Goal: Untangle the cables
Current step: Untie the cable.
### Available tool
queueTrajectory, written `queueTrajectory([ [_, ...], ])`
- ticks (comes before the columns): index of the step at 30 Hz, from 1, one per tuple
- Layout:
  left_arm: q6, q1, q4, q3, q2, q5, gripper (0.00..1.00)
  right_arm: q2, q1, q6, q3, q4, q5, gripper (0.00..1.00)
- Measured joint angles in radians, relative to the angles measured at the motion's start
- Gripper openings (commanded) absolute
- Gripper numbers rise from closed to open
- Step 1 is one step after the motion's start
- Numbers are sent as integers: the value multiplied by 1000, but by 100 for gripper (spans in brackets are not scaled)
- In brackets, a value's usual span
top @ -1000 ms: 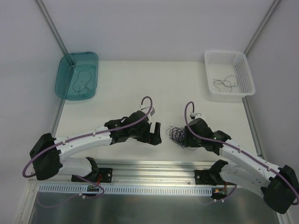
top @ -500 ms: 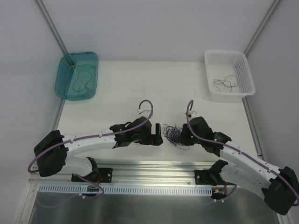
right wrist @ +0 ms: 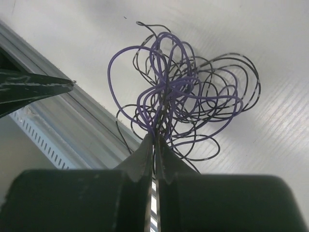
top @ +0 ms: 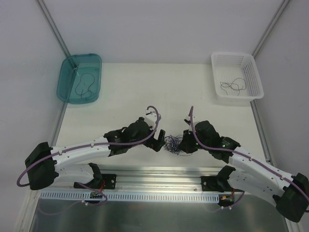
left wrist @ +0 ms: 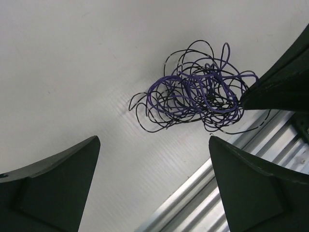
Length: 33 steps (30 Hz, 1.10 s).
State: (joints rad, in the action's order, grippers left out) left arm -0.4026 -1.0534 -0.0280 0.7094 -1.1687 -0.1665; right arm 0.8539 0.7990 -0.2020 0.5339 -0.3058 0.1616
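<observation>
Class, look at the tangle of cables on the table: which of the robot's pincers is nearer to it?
Right. The right pincer is shut on strands at the edge of the cables; the left pincer is open, just short of the bundle, not touching it.

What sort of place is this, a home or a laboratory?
Probably a robotics lab cell: a left arm and right arm mounted on an aluminium rail, a walled white table, a teal bin and white basket.

White arms (top: 82, 151) — black claws (top: 159, 139), lilac hoses (top: 157, 115).

Teal tub (top: 94, 66), white basket (top: 254, 77) (far corners).
</observation>
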Motion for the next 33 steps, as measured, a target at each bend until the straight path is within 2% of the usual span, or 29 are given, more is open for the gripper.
queueTrajectory([
  [2,125,0,23,-10,13,28,94,2,0,33,21,-11,13,1],
  [5,280,2,59,-34,26,82,87,6,0,78,53,-23,48,1],
  [6,333,5,69,-43,27,105,82,7,0,91,62,-25,62,1],
  [10,462,32,87,-63,26,196,69,7,1,136,88,-36,114,1],
  [12,501,65,98,-72,26,253,68,7,3,152,99,-45,130,1],
  [17,528,156,115,-94,22,402,59,7,4,188,110,-59,146,1],
  [21,527,178,121,-101,2,502,59,7,4,200,111,-62,152,1],
  [25,524,186,121,-102,-26,571,56,6,4,207,111,-67,154,1],
  [33,516,204,121,-102,-102,638,39,-13,4,210,113,-70,158,1],
])
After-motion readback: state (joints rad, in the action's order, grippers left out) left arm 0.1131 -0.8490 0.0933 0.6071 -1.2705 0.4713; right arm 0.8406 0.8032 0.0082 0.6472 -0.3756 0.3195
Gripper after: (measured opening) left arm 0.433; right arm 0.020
